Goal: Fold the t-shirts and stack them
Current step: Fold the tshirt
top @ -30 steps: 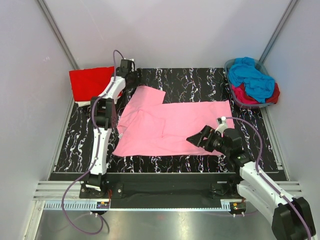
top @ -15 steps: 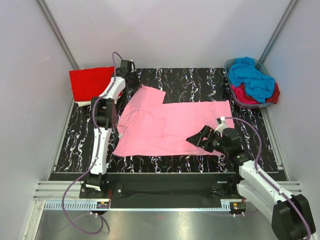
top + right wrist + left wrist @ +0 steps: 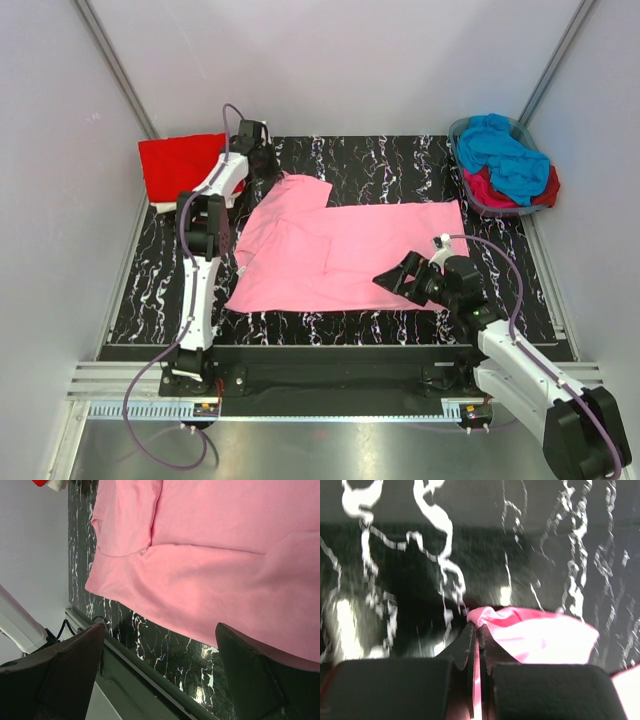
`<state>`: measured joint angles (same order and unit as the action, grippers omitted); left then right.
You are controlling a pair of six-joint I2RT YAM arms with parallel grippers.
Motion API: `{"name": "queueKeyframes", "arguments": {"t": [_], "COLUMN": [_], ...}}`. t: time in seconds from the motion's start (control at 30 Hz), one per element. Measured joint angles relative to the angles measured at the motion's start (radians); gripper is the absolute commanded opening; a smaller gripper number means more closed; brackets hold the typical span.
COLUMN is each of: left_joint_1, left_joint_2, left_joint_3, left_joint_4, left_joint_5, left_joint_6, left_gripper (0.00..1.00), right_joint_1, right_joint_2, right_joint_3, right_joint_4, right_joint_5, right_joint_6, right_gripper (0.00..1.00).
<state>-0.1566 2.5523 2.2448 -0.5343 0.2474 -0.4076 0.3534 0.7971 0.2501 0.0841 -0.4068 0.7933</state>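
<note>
A: Left gripper status?
B: It's clenching on the pink t-shirt, pinching the sleeve edge at upper left of the top view (a thin sliver of pink cloth is showing between the closed fingers in the wrist view). Probably gripping there to swing the sleeve inward.
A: Right gripper?
B: It's hovering over the hem at lower right, jaws spread wide, grasping nothing. My guess is it's lining up for that corner.
A: The shirt itself?
B: It's lying flat across the middle of the black marbled table. Soft matte knit, shallow creases, one sleeve poking toward the top.
A: The rest?
B: The red t-shirt is sitting folded at upper left, a flat rectangle, likely the stack base. The blue t-shirt and magenta t-shirt are lying crumpled in the plastic basket at upper right, waiting.
</note>
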Motion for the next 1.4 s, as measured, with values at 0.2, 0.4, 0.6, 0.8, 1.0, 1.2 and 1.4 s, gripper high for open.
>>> {"name": "queueKeyframes", "arguments": {"t": [0.2,0.4,0.6,0.8,1.0,1.2,1.4], "left_joint_1": [-0.011,-0.081,-0.153,-0.156,-0.159,-0.159,-0.16], "left_joint_2": [-0.208,-0.497,-0.714,-0.744,-0.785,-0.903,-0.996], "left_joint_3": [-0.144,-0.372,-0.6,-0.748,-0.908,-0.998,-1.064], "left_joint_4": [-0.066,-0.082,-0.072,-0.035,-0.011,0.021,0.058], "left_joint_5": [-0.005,-0.035,-0.077,-0.09,-0.089,-0.085,-0.087], "left_joint_6": [0.014,0.03,0.03,0.023,0.011,-0.005,-0.008], "left_gripper": [0.0,0.0,0.0,0.0,0.0,0.0,0.0], "right_joint_1": [0.0,-0.074,-0.274,-0.325,-0.351,-0.351,-0.356], "right_joint_2": [-0.072,0.19,0.579,0.983,1.306,1.51,1.647], "right_joint_3": [0.086,0.577,0.984,1.344,1.645,1.799,1.91], "right_joint_4": [-0.174,-0.511,-0.704,-0.851,-0.959,-1.03,-1.09], "right_joint_5": [0.105,0.314,0.417,0.479,0.549,0.588,0.589], "right_joint_6": [-0.007,-0.074,-0.173,-0.245,-0.276,-0.286,-0.288], "right_gripper": [1.0,1.0,0.99,0.84,0.79,0.77,0.73]}}
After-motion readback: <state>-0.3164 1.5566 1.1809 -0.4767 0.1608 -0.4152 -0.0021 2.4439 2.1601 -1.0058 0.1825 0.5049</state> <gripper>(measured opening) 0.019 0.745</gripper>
